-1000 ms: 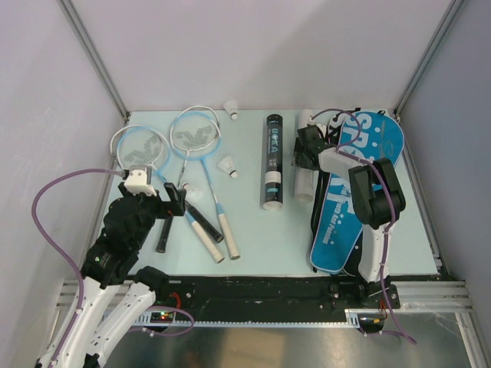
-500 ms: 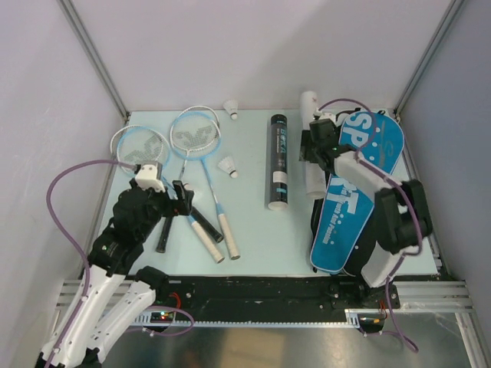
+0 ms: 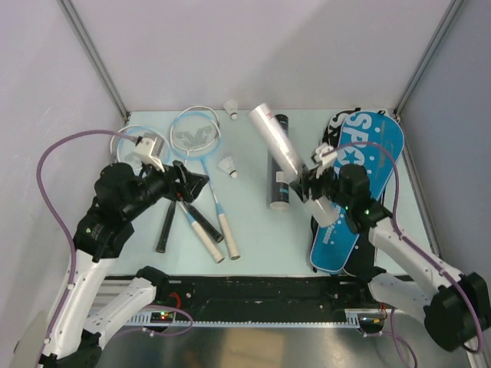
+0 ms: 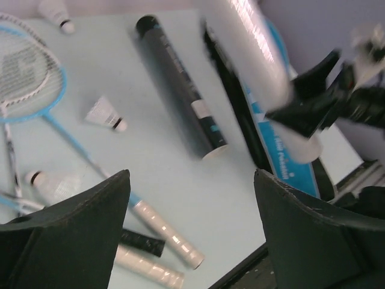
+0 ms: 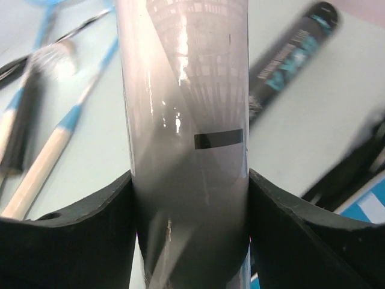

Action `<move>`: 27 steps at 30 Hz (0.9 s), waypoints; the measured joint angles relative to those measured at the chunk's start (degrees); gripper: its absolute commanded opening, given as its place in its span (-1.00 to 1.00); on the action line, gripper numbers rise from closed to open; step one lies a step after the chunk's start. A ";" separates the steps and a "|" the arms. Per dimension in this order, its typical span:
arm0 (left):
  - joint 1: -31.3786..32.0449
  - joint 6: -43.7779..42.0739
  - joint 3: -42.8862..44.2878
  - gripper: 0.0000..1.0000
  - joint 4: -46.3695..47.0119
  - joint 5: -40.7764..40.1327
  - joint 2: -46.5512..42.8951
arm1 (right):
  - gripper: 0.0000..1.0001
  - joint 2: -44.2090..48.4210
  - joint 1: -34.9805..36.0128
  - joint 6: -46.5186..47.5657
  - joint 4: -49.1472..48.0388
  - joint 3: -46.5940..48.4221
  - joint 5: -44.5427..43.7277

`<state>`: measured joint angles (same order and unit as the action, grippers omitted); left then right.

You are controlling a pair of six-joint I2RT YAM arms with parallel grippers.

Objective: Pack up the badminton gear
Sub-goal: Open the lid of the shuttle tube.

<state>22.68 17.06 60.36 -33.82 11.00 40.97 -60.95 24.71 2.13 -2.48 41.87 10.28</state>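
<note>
My right gripper (image 3: 307,185) is shut on the lower end of a clear tube (image 3: 275,139) (image 5: 183,120), held off the table and tilted up toward the far left. The fingers (image 5: 78,223) press both sides of it. A long black tube (image 3: 276,184) (image 4: 180,90) lies on the table behind it. Two blue-headed rackets (image 3: 196,132) lie at the left, handles (image 4: 162,232) toward me. Shuttlecocks sit at the back (image 3: 231,107), mid-table (image 3: 228,165) (image 4: 105,113) and by the shafts (image 4: 51,180). My left gripper (image 3: 192,184) (image 4: 191,180) hangs open above the handles, nothing in it.
A blue and black racket bag (image 3: 368,153) lies along the right side, under my right arm. A black-handled racket (image 3: 165,228) lies beside the white handles. Grey walls and metal posts close in the table; a black rail runs along the near edge.
My right gripper has lifted the clear tube from beside the bag and swung it up over the black tube. My left arm has risen and turned toward the middle.
</note>
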 measured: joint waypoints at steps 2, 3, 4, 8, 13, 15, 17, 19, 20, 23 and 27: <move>0.00 0.55 3.82 0.69 -0.72 2.23 1.75 | -0.09 4.50 2.12 3.76 -2.99 -5.20 4.87; 0.00 0.92 6.19 0.68 -1.55 3.30 2.80 | -0.08 6.03 3.04 5.20 -3.93 -6.97 6.64; 0.00 1.14 7.54 0.67 -1.99 3.96 3.37 | -0.07 7.63 4.46 6.91 -5.22 -9.03 8.26; 0.00 2.67 14.25 0.63 -4.07 7.06 6.01 | -0.06 12.22 10.86 13.16 -7.89 -14.23 12.20; -0.04 5.07 17.70 0.46 -6.03 10.10 7.32 | -0.06 14.12 16.13 17.88 -10.27 -15.10 13.81; -0.04 6.14 17.77 0.35 -6.71 11.06 7.30 | -0.06 15.26 17.20 19.04 -11.30 -15.37 13.79; -0.07 7.37 17.75 0.27 -7.32 12.48 7.30 | -0.06 16.50 18.05 20.00 -12.35 -15.87 13.70; -0.07 8.57 17.68 0.23 -7.50 14.08 7.30 | -0.06 17.18 18.91 20.63 -12.76 -16.13 13.66; -0.09 9.14 17.53 0.18 -7.50 15.13 7.30 | -0.07 17.53 19.34 20.92 -12.94 -16.26 13.60; -0.11 10.86 16.65 0.04 -7.52 18.27 7.32 | -0.09 18.18 20.44 21.81 -13.14 -16.59 13.53; -0.37 12.57 14.82 -0.06 -7.26 21.03 7.23 | -0.12 18.29 21.20 22.27 -12.79 -16.98 12.57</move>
<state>22.31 29.63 75.18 -41.08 32.03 48.21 -42.65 45.91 24.40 -15.27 24.88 22.85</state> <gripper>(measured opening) 0.510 0.672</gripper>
